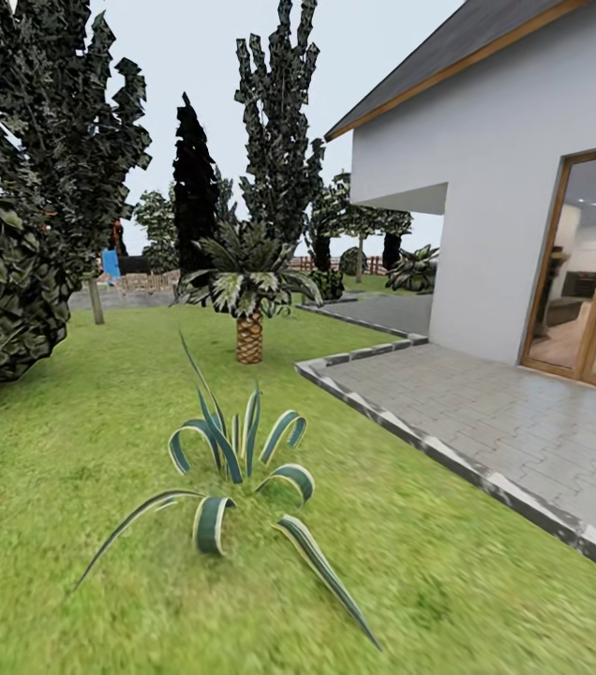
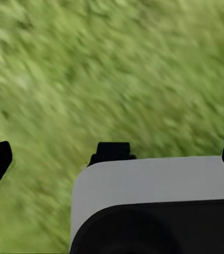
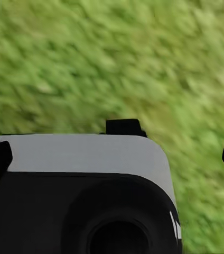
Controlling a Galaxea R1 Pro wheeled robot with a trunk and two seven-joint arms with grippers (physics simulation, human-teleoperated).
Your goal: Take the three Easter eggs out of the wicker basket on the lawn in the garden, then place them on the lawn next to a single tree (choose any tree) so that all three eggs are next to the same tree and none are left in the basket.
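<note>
Green mottled lawn (image 1: 73, 450) stretches ahead of me, no basket or eggs in sight yet, a thin grey-trunked tree with a jagged crown (image 1: 97, 302) far off to my left, both grippers aimed at grass, fingers spread and empty.

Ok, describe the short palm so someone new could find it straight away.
Start at the white house and look left across the paving onto the lawn. The palm stands mid-lawn, behind a striped spiky plant. Unlike the tall trees behind, it has a stubby scaly trunk.
</note>
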